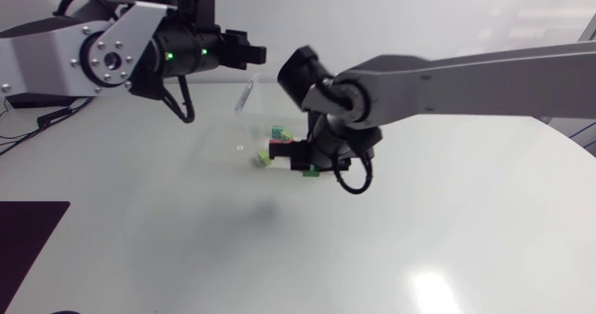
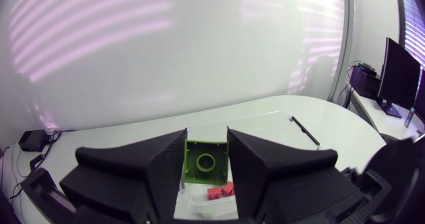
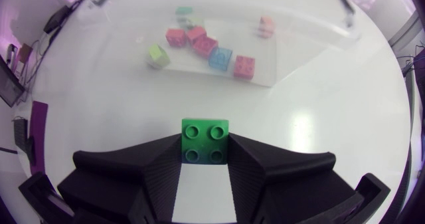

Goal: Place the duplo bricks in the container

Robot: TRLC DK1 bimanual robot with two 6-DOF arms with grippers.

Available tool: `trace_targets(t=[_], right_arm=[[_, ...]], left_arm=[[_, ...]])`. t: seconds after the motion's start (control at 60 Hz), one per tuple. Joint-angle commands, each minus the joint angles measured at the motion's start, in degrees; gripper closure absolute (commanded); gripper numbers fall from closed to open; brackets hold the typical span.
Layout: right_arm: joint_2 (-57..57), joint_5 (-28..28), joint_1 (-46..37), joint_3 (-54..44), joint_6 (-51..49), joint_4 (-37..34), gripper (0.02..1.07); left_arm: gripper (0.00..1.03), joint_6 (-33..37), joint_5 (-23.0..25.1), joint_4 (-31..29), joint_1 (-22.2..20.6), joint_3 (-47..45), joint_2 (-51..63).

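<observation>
white table (image 1: 447, 221) carries a clear container (image 3: 186, 61) of loose bricks (image 3: 244, 66), left gripper (image 2: 206, 144) clamping a lime duplo brick (image 2: 204, 163), right gripper (image 3: 205, 141) clamping a green duplo brick (image 3: 205, 143).

Access to container (image 1: 244, 98)
Right arm (image 1: 447, 76) covers its right half; left gripper (image 1: 253, 53) hangs above the far corner; near-left side open.

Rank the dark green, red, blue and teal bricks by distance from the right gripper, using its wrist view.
1. Dark green brick, held between the right gripper's fingers.
2. Red brick and blue brick, side by side in the container, on its near side: too close to call.
3. Teal brick, farthest ahead.
</observation>
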Motion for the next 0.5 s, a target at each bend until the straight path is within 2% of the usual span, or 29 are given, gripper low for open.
trace_targets(t=[0.0,0.217,0.283,0.317,0.35,0.4,0.417,0.483], right_arm=[[-8.0,1.4,0.1,-3.7,-1.4,0.3,0.87],[-16.3,3.3,-2.4,-3.1,-3.8,-0.4,0.87],[-16.5,3.4,-3.4,-1.7,-4.9,-0.3,0.87],[-16.5,3.4,-4.0,-0.9,-5.4,-0.3,0.87],[-16.4,3.4,-4.6,0.0,-5.8,-0.1,0.87],[-15.8,3.4,-5.5,1.4,-6.6,0.3,0.87],[-15.6,3.4,-5.8,2.0,-6.9,0.3,0.87],[-14.5,3.5,-7.3,3.5,-8.2,1.8,0.87]], left_arm=[[0.83,0.1,0.9,0.7,-1.0,4.9,5.7],[0.8,-1.9,2.9,0.4,-0.9,12.2,17.3],[0.73,-2.1,2.9,0.4,-0.9,14.0,20.6],[0.67,-2.1,2.9,0.4,-0.9,14.9,22.0],[0.55,-2.0,2.8,0.1,-0.8,15.9,23.2],[0.28,-1.8,2.6,-2.3,-0.6,18.2,25.3],[0.22,-1.8,2.5,-3.0,-0.6,18.8,25.7],[0.07,-1.8,2.4,-4.6,-0.3,19.7,26.3]])
